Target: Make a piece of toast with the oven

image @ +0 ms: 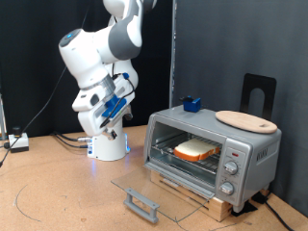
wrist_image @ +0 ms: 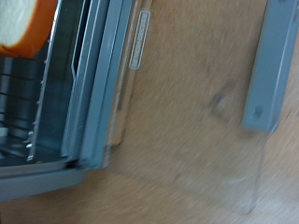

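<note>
Exterior view: the white robot arm (image: 101,77) stood folded at the left; its gripper could not be made out, so the state of the fingers cannot be told. The boxy silver-grey toaster oven (image: 214,151) sat on the brown table (image: 58,188), its glass door (image: 154,192) lowered flat. The square pale bread slice (image: 196,148) lay on the rack inside.

Wrist view: the oven's frame (wrist_image: 89,89), door handle (wrist_image: 271,65) and a corner of the bread (wrist_image: 23,26) appeared; no fingers showed.

In the exterior view the claw (image: 123,96) is tucked against the arm, too small to read its fingers. The wrist view is blurred: only a corner of the piece of toast (wrist_image: 21,26) shows, cut by the edge, and the oven (wrist_image: 79,84) is perhaps half out of frame.
</note>
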